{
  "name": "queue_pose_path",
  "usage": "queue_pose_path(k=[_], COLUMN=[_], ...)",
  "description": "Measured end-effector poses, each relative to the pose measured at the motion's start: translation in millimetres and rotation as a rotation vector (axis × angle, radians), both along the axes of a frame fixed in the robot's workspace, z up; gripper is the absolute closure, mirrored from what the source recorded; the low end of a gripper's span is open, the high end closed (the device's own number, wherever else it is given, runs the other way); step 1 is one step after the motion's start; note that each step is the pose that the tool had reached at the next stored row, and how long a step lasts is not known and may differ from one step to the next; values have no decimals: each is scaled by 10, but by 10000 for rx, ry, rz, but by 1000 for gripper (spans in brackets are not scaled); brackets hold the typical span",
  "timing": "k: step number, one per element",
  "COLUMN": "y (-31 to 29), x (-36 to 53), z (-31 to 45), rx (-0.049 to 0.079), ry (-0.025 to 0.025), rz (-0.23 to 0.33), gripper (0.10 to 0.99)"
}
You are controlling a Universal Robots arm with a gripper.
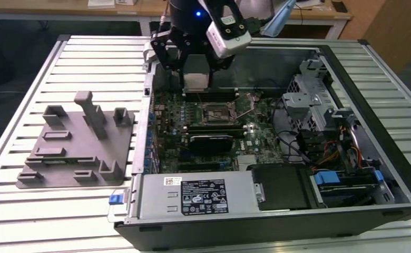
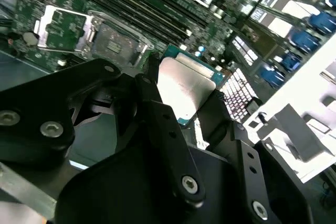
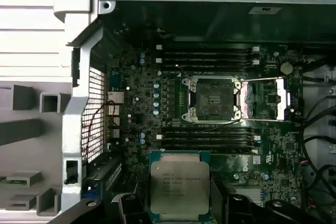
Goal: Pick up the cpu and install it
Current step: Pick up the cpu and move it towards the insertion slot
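In the exterior view, the gripper hung over the far part of the open computer case. It was clamped on the cpu, so the picking up was done. The cpu was up in the air and not in the socket, which sat near it on the board. The grey block lay outside the case, on the exterior view's left, well apart.

In the second wrist view, black fingers pressed on two sides of the shiny chip. The socket showed beyond it, with its metal frame flipped open beside it.

In the first wrist view, the socket looked empty and ready, so the putting in was not yet done. Long memory slots lay between the cpu and the socket. The case wall stood well off to the side. I thought the air over the board looked free. The socket's raised edges and the open frame were the things the chip could bump.
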State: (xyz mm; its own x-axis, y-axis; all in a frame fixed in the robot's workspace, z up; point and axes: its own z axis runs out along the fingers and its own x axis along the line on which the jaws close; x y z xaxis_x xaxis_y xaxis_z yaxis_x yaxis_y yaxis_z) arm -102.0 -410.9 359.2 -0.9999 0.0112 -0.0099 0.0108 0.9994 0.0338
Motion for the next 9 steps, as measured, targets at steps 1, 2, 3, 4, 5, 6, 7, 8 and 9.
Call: queue_pose_path(k=[1, 2, 3, 4, 5, 6, 7, 8, 9], y=[0, 0, 0, 0, 0, 0, 0, 0, 0], x=[33, 63, 91, 121, 151, 179, 208, 235, 261], z=[0, 0, 0, 0, 0, 0, 1, 0, 0], rx=[1, 0, 0, 0, 0, 0, -1, 0, 0], ry=[0, 0, 0, 0, 0, 0, 1, 0, 0], rz=[1, 1, 0, -1, 0, 1, 1, 0, -1], gripper=[545, 545, 545, 545, 545, 545, 545, 545, 545])
